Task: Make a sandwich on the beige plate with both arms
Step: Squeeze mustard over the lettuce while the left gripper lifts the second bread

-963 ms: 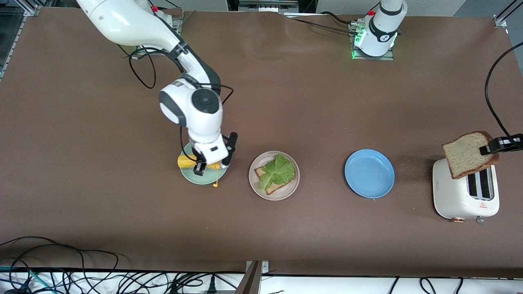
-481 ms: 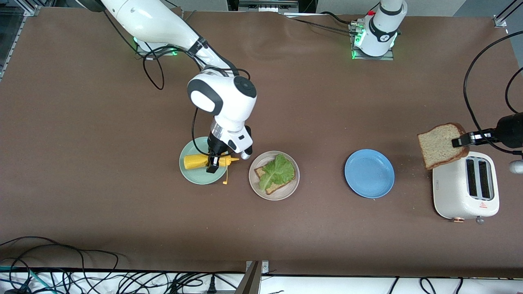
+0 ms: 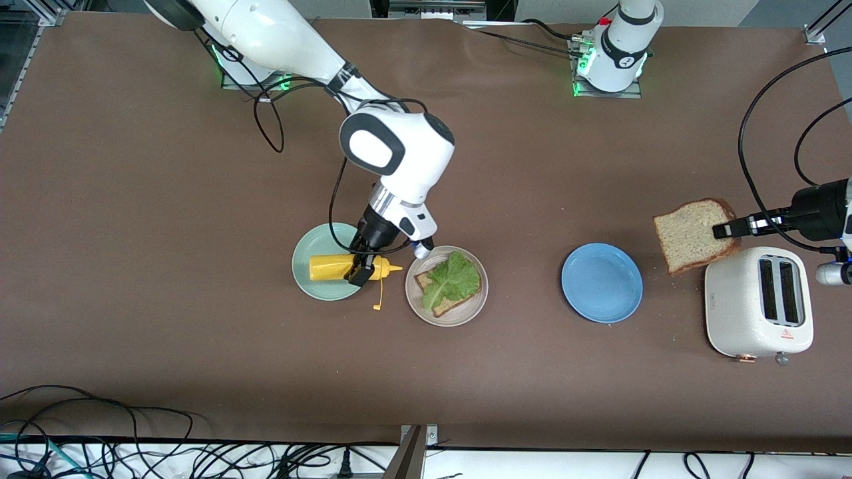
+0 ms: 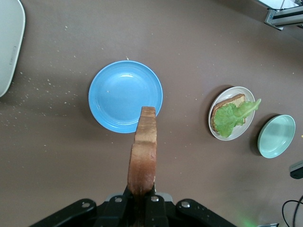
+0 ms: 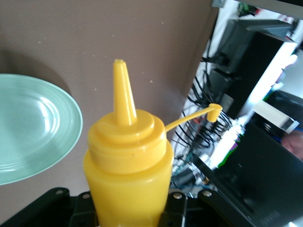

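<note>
Wide, flat brown tabletop [image 3: 166,199], dull and a bit wrinkled near the edge farthest from the front camera. Soft, even light, only faint shadows. Grey metal rails [image 3: 815,32] at the corners. Along the edge nearest the front camera, a white strip [image 3: 532,462] with a messy tangle of black cables [image 3: 133,452] and a grey metal post [image 3: 413,454] at the middle. Off the tabletop's edge in the right wrist view, big dark boxes [image 5: 246,52].
</note>
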Motion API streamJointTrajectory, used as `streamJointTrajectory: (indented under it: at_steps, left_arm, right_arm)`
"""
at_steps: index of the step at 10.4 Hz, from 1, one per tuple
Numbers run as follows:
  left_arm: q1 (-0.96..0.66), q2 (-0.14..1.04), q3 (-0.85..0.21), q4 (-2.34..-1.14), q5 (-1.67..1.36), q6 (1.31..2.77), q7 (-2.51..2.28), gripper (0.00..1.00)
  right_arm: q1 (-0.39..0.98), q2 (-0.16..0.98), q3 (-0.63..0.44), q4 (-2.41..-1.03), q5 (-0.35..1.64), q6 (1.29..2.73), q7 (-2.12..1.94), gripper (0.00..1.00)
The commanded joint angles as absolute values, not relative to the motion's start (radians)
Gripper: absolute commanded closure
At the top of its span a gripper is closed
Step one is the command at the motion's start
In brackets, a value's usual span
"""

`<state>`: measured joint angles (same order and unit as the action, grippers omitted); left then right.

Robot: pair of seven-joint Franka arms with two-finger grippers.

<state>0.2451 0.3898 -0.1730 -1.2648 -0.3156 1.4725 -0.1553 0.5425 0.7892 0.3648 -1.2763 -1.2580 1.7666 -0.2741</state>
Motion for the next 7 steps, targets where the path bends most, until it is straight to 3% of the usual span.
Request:
streamJointTrajectory:
  at_steps: [1, 4, 7]
  left_arm:
    - [0.226, 0.379, -0.17, -1.281, -0.345, 1.466, -0.189, 1.0]
    - [0.203, 0.387, -0.17, -1.282, -0.373, 1.466, -0.225, 1.0]
    - [0.186, 0.405, -0.17, -1.282, -0.411, 1.474, -0.236, 1.0]
  right_arm:
    - [0.597, 0.847, 0.359, -1.23, -1.336, 1.695, -0.201, 1.0]
    - [0.588, 0.838, 0.36, -1.22, -1.309, 1.692, -0.184, 1.0]
    - [0.507, 0.776, 0.339, -1.2, -1.051, 1.722, -0.195, 1.0]
